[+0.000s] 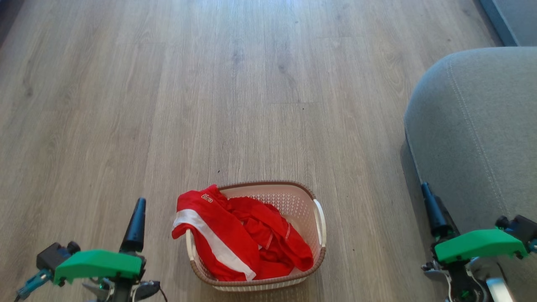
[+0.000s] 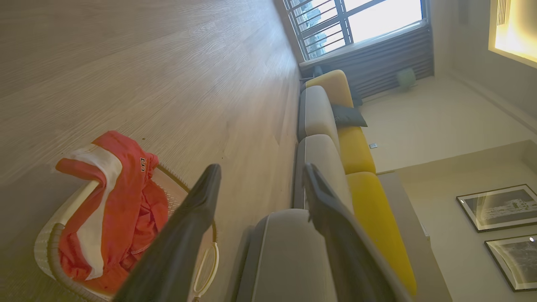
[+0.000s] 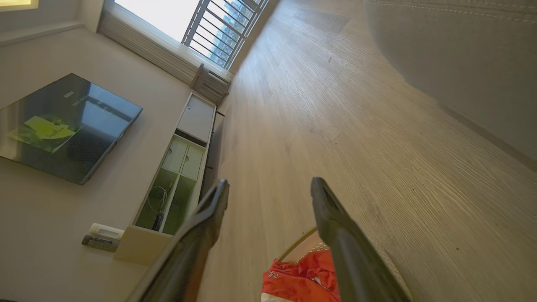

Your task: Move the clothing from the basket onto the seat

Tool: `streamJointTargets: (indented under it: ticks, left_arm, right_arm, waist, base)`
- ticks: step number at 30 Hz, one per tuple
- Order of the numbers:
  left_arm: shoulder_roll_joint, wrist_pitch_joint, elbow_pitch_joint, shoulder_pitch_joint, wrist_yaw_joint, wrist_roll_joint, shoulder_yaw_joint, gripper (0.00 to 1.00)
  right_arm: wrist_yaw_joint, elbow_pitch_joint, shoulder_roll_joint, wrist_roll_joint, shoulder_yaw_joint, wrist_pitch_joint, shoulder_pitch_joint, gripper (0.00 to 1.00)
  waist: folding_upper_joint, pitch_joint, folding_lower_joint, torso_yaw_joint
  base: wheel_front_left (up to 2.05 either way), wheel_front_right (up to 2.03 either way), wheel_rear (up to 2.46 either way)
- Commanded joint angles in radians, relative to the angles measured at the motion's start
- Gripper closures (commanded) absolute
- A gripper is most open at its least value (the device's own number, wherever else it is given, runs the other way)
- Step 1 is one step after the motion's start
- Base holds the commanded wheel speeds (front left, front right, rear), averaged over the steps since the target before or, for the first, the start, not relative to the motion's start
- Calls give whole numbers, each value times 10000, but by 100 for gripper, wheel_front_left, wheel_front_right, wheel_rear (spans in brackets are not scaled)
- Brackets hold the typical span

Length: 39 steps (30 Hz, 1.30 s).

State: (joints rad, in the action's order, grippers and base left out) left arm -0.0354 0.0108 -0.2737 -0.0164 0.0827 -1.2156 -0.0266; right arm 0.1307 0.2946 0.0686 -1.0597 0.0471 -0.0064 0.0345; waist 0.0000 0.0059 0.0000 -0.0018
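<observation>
Currently the clothing (image 1: 235,235) lies heaped in the basket (image 1: 293,197), with one white-striped piece draped over the left rim. The basket stands on the wood floor (image 1: 251,84), apart from the seat (image 1: 474,126) on the right. The left gripper (image 2: 261,170) and right gripper (image 3: 269,182) both have their fingers spread wide, gripping nothing.

The basket (image 1: 289,201), cream-white with perforated walls and a brown woven-look rim, stands upright on the wood floor (image 1: 251,84). The clothing (image 1: 235,235), crumpled bright red with a broad white stripe and a small white logo, lies in the basket and drapes over its left rim. The seat (image 1: 474,126), grey with double stitching and a rounded corner, stands apart to the basket's right.
</observation>
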Motion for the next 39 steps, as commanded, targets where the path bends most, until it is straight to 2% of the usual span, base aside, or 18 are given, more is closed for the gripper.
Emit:
streamJointTargets:
  ticks: [1,39]
  left_arm:
    - [-82,108,405,-506,-43,286,-29,0]
    - [-114,1250,985,-563,-417,4492,170,0]
  right_arm:
    - [1,-359,209,344,-154,-123,543,0]
    - [1,-156,630,5034,-1313,-1279,710,0]
  waist:
    - [0,-3,0,-1]
    - [0,48,0,-148]
  base:
    - [0,0,0]
    - [0,0,0]
